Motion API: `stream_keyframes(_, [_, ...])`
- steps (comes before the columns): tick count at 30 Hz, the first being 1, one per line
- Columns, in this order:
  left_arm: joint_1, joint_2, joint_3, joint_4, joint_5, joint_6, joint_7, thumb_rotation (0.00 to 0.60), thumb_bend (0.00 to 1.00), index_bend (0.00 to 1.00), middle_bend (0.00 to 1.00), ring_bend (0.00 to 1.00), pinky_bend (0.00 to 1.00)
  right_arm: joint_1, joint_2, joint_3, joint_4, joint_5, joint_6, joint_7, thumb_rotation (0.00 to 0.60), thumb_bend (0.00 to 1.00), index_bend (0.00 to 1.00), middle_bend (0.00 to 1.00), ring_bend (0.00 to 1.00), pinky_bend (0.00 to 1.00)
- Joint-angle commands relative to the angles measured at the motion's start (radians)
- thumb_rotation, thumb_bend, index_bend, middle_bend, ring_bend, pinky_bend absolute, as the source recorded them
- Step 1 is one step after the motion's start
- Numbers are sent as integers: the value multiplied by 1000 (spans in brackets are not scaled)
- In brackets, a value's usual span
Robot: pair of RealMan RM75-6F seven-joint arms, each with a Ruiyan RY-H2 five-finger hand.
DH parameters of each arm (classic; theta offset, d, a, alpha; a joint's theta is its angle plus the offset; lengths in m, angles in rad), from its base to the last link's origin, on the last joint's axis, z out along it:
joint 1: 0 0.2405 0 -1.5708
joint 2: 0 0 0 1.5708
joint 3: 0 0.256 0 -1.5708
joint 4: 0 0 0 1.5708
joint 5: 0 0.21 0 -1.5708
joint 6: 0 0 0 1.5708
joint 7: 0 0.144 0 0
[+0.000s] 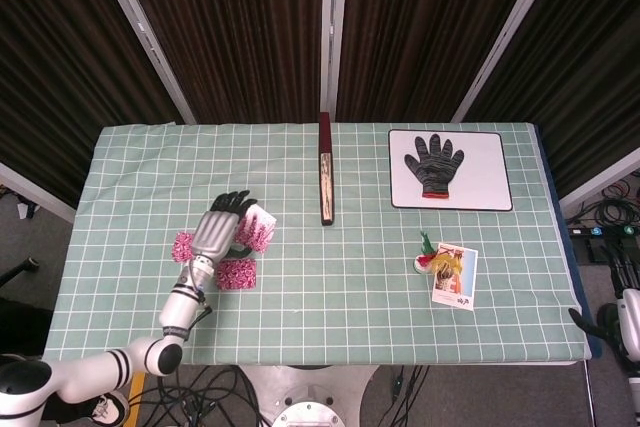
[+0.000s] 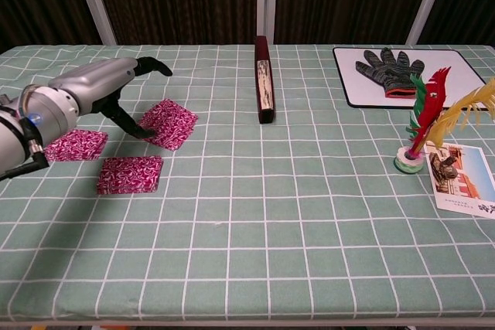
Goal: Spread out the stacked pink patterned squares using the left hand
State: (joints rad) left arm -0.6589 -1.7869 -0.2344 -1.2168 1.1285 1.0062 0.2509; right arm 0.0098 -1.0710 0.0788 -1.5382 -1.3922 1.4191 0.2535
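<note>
Three pink patterned squares lie apart on the green checked cloth. One square (image 2: 75, 144) is at the far left and a second (image 2: 130, 174) sits nearer the front edge. The third (image 2: 168, 123) is tilted, further right; in the head view (image 1: 259, 231) pale glare shows at its far corner. My left hand (image 2: 108, 90) hovers over its left edge, fingers (image 2: 155, 65) lifted well clear and the thumb tip touching the square's near-left corner. In the head view, part of my right hand (image 1: 622, 325) shows at the bottom right corner; its fingers are mostly cut off.
A dark wooden bar (image 2: 264, 89) lies lengthwise at the table's middle back. A white board (image 2: 448, 90) with a grey glove (image 2: 389, 66) is at the back right. A feather shuttlecock (image 2: 418, 133) and a photo card (image 2: 462, 177) stand at the right.
</note>
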Motion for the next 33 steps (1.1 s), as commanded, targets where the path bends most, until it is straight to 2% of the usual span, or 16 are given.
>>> stream_keyframes(1, [19,32,12,-30,21,33,1,600,164,135,85,24,71,0,-1,0,-2,-1,1,-2,600,101,0,0,0,0])
stream_keyframes(9, [121,215,54,-171,33,126,13,600,152,135,102,24,71,10,-19,-8,-1,-25,-6,-17,600,101,0,0,0,0])
stream_keyframes(14, [220,337,118,-242,70,203,-26,600,127,135,111,18,71,14,-29,-14,-4,-43,0,-35,600,101,0,0,0,0])
stream_keyframes(20, [348,442,196,-322,106,304,-90,600,118,135,112,12,71,8,-27,-28,-27,-70,16,-47,600,101,0,0,0,0])
stream_keyframes(29, [517,484,289,-300,195,466,-187,600,118,135,118,13,71,13,-28,-39,-39,-101,22,-60,600,101,0,0,0,0])
stream_keyframes(33, [569,470,305,-264,248,541,-210,600,118,135,123,13,71,15,-41,-39,-26,-95,21,-74,600,101,0,0,0,0])
